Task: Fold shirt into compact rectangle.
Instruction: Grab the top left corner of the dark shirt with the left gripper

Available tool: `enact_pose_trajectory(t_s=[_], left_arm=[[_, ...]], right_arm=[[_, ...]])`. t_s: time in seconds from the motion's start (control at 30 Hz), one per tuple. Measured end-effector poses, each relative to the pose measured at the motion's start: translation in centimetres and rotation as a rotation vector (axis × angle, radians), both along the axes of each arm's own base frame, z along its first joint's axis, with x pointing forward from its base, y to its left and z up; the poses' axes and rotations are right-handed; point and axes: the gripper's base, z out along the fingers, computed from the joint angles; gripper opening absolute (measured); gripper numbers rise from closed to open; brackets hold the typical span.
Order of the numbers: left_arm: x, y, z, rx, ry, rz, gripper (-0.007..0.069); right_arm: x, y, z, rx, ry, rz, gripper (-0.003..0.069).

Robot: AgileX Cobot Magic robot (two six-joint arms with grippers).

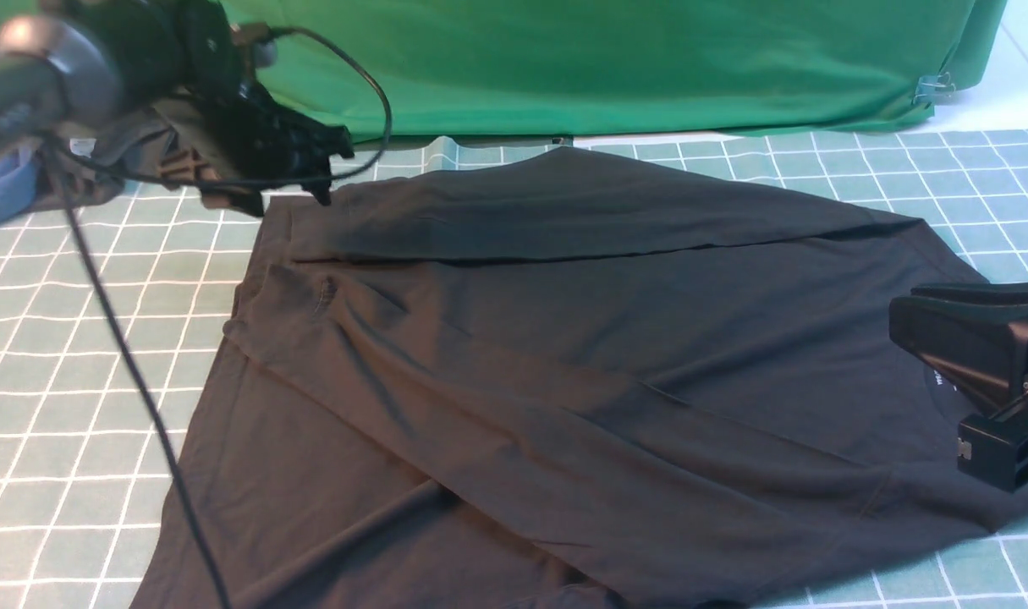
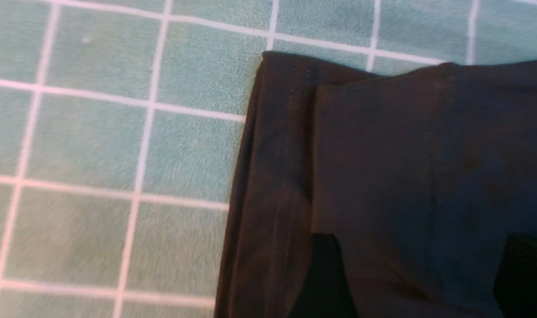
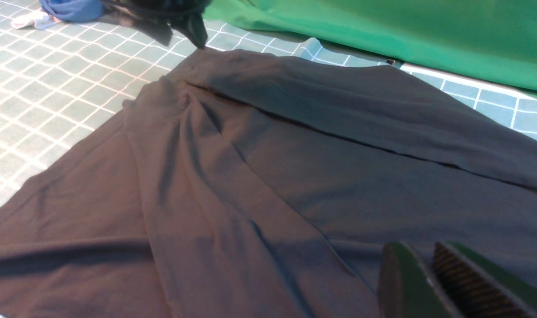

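Observation:
The black shirt (image 1: 564, 364) lies spread on the green checked cloth (image 1: 74, 338), its far edge folded over toward the middle; a bit of print shows by my right gripper. My left gripper (image 1: 332, 169) hovers at the shirt's far left corner. In the left wrist view its two dark fingers (image 2: 321, 278) stand wide apart over the folded, stitched corner of the shirt (image 2: 383, 154), so the left gripper (image 2: 423, 282) is open and holds nothing. My right gripper (image 1: 907, 330) hangs well above the shirt's right side. Its fingers (image 3: 403, 278) sit nearly together with nothing between them, over the shirt (image 3: 250, 176).
A blue garment (image 1: 2, 190) (image 3: 71, 9) and a dark grey one (image 1: 120, 139) lie at the far left behind the left arm. A green backdrop cloth (image 1: 607, 59) closes off the far side. The left arm's cable (image 1: 124, 355) hangs across the left of the table.

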Motion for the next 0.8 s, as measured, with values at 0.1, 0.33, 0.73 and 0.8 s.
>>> enact_pose_trajectory(t_s=[0.1, 0.33, 0.73, 0.8], left_arm=[[0.6, 0.1, -1.9, 0.005, 0.033, -0.003, 0.0451], [0.9, 0.0, -3.9, -0.009, 0.076, 0.003, 0.0449], [1.0, -0.2, -4.0, 0.015, 0.069, -0.092, 0.0058], [0.9, -0.2, -3.5, 0.021, 0.061, -0.103, 0.0031]], right_arm=[[0.0, 0.0, -0.1, -0.005, 0.006, -0.001, 0.0093], [-0.1, -0.1, -0.2, -0.014, 0.017, -0.003, 0.0093], [-0.1, -0.1, -0.2, -0.015, 0.017, -0.002, 0.0093], [-0.1, -0.1, -0.2, -0.015, 0.017, -0.002, 0.0093]])
